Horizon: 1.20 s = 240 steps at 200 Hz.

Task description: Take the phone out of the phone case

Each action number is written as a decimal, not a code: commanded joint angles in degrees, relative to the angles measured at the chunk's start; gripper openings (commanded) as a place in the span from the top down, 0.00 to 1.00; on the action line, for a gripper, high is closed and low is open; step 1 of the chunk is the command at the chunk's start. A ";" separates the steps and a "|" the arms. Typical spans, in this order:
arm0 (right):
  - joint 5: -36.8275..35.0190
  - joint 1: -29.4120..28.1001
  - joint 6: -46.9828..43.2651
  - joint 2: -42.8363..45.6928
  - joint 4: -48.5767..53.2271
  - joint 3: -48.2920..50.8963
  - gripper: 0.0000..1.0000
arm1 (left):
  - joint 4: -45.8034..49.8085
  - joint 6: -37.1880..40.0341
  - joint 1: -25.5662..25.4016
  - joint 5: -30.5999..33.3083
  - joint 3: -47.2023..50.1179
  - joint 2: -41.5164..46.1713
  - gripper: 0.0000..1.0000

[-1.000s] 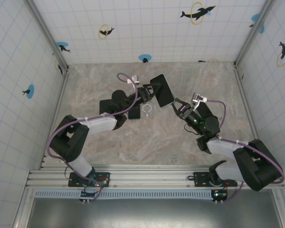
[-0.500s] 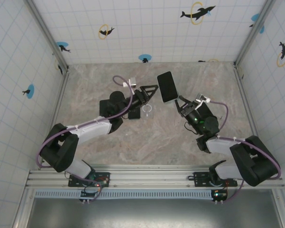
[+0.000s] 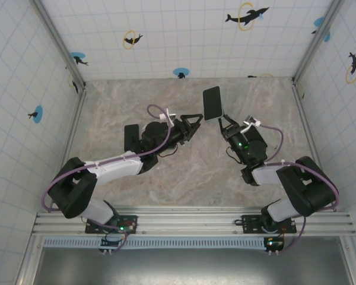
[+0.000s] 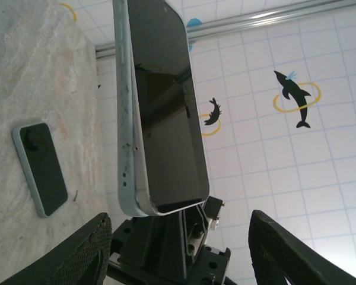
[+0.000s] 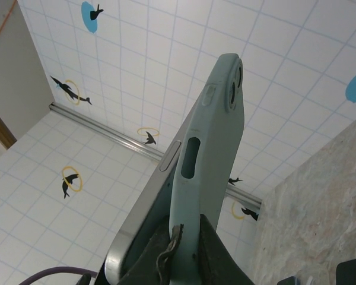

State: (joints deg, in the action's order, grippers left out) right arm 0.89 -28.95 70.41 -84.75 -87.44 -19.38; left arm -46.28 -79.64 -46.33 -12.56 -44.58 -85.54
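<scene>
My right gripper (image 3: pixel 224 123) is shut on the lower end of the pale blue-green phone case (image 5: pixel 216 136) and holds it upright above the table. The phone (image 4: pixel 166 107) sits in the case, dark screen toward my left gripper. In the right wrist view the phone's silver edge (image 5: pixel 143 205) stands away from the case near the fingers (image 5: pixel 222 252). My left gripper (image 3: pixel 194 122) is open just left of the phone (image 3: pixel 212 103), apart from it. Its fingers (image 4: pixel 77 255) stand wide to the left of the right gripper (image 4: pixel 172 243).
A second phone (image 4: pixel 40 169) with a pale rim lies flat on the marble table (image 3: pixel 184 172). Tiled walls (image 3: pixel 178 35) close the table in at the back and both sides. Open floor lies in front of both grippers.
The right gripper has carried the phone toward the back wall, turning it more upright. The left gripper has come off the phone's edge and now sits a little to its left.
</scene>
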 commanded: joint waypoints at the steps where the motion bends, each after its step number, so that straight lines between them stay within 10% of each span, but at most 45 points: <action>1: -2.09 -0.65 -2.07 -0.55 -11.53 -2.94 0.98 | -0.63 -3.01 -1.38 1.51 -3.70 -1.59 0.38; 240: -1.62 -3.28 -3.65 -1.56 -17.69 -0.05 0.98 | -11.55 -7.55 -4.30 8.51 -3.62 -8.33 0.49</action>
State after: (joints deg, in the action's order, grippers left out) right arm -0.43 -31.20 67.85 -86.94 -87.57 -19.55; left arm -54.46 -86.89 -50.76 -8.03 -47.86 -93.43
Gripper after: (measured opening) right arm 0.118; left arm 0.518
